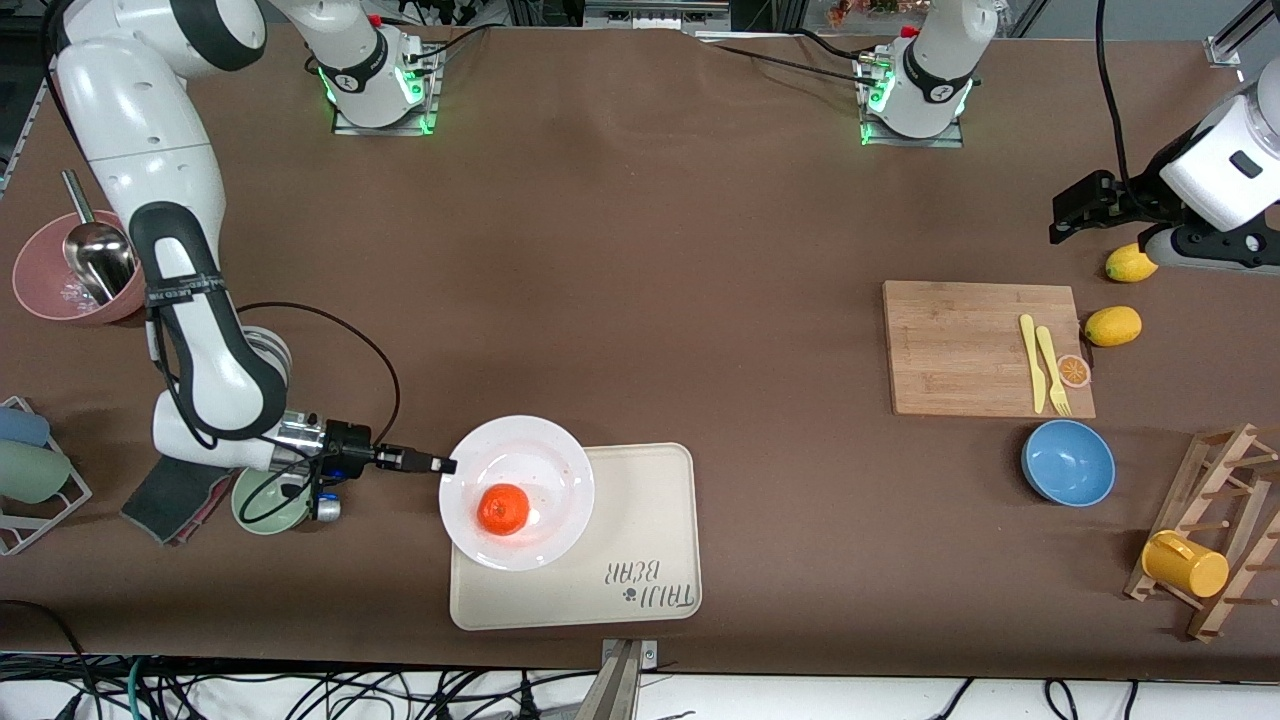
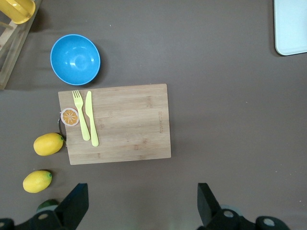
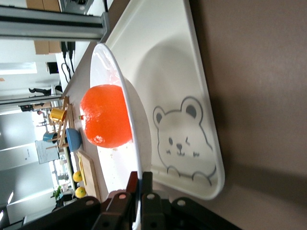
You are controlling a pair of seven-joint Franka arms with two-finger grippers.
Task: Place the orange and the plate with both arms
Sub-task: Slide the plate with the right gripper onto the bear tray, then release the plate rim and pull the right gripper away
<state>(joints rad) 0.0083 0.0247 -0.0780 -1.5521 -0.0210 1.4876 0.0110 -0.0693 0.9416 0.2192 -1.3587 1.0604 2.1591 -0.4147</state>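
Small reddish-orange fruit (image 1: 503,509) in round white plate (image 1: 540,455), over cream tray (image 1: 640,520), seemingly raised; right gripper (image 1: 446,466) pinching rim; left gripper (image 2: 139,203) wide, waiting above wooden board (image 2: 124,120).

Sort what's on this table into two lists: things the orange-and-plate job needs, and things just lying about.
Job:
- orange, sitting on the plate
- plate, over the tray, rim pinched by the right pincer
- left pincer, open, waiting above the cutting board's end of the table

Lying about:
- bear tray
- cutting board with fork and knife
- blue bowl
- two lemons
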